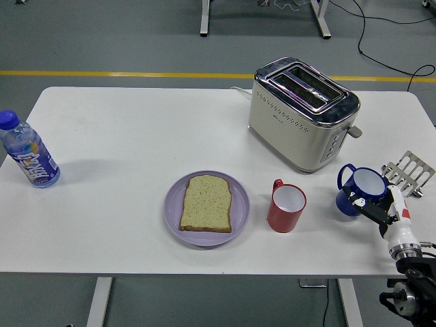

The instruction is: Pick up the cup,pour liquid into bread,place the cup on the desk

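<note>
A blue cup (355,197) with a white inside is at the table's right side, tilted a little, its handle pointing up-left. My right hand (379,211) comes in from the lower right corner, its fingers closed on the cup's near right side. A slice of bread (206,202) lies flat on a purple plate (173,216) in the middle near the front. A red cup (286,207) stands upright between the plate and the blue cup. My left arm does not show.
A cream toaster (300,112) stands behind the cups. A metal toast rack (409,172) lies just right of the blue cup, near the table's right edge. At the far left stands a blue-capped bottle (27,152). The white table (122,136) fills the middle of the view.
</note>
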